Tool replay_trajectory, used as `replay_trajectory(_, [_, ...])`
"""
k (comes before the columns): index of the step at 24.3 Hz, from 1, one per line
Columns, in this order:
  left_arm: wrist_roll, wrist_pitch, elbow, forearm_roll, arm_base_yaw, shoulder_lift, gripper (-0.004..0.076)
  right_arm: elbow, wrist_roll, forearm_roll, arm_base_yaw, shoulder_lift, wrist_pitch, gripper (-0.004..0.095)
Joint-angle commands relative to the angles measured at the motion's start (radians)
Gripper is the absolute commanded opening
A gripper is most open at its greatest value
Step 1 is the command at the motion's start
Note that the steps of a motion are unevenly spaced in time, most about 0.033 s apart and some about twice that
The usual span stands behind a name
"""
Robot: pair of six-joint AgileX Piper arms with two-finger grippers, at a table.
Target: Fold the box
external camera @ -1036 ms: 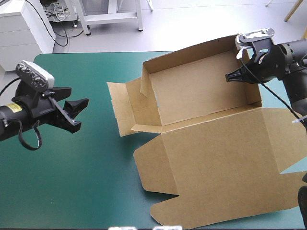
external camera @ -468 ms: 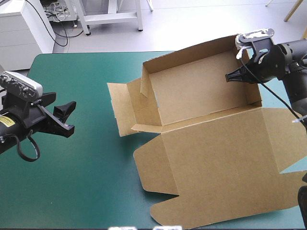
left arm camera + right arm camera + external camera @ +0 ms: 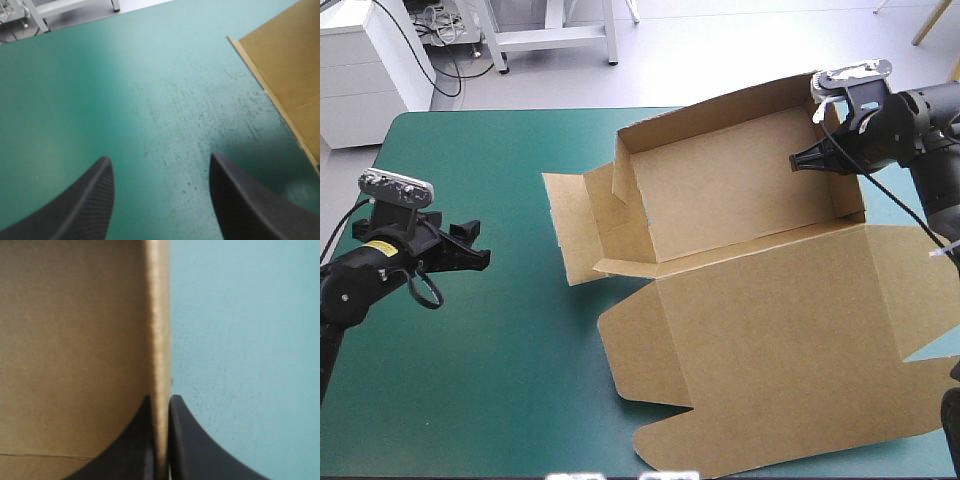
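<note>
Black arms (image 3: pixel 920 115); yellow label (image 3: pixel 382 245) near left wrist; textured black fingers (image 3: pixel 80 205).

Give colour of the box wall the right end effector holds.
Plain brown; box wall clearest in the right wrist view.

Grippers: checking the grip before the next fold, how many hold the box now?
1. The right gripper pinches a wall of the box; the left gripper hangs open over the teal-green cover.

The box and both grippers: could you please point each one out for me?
box (image 3: pixel 740 190): high view, bare floor of the tray.
left gripper (image 3: pixel 160 159): left wrist view, midway between its open jaws.
right gripper (image 3: pixel 160 399): right wrist view, midway between jaws shut on the box wall.
</note>
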Motion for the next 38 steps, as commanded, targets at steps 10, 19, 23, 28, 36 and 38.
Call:
replay_trajectory(10, [0.098, 0.032, -0.119, -0.196, 0.089, 0.45, 0.0403, -0.029, 0.005, 0.018, -0.004, -0.04, -0.057, -0.0022])
replay_trajectory(19, [0.45, 0.117, -0.119, -0.727, 0.126, 0.674, 0.0403, -0.029, 0.005, 0.028, -0.004, -0.04, -0.057, -0.0022])
replay_trajectory(23, [0.489, 0.131, -0.119, -0.805, 0.093, 0.725, 0.0403, -0.029, 0.005, 0.047, -0.004, -0.04, -0.057, -0.0022])
replay_trajectory(28, [0.558, 0.147, -0.119, -0.898, 0.044, 0.738, 0.0403, -0.029, -0.003, 0.078, -0.004, -0.04, -0.057, -0.0022])
replay_trajectory(36, [0.679, 0.216, -0.121, -1.066, 0.032, 0.738, 0.0403, -0.029, -0.014, 0.114, -0.004, -0.059, -0.057, -0.0022])
replay_trajectory(38, [0.702, 0.26, -0.123, -1.11, 0.032, 0.738, 0.0403, -0.029, -0.014, 0.109, -0.004, -0.059, -0.057, -0.0022])
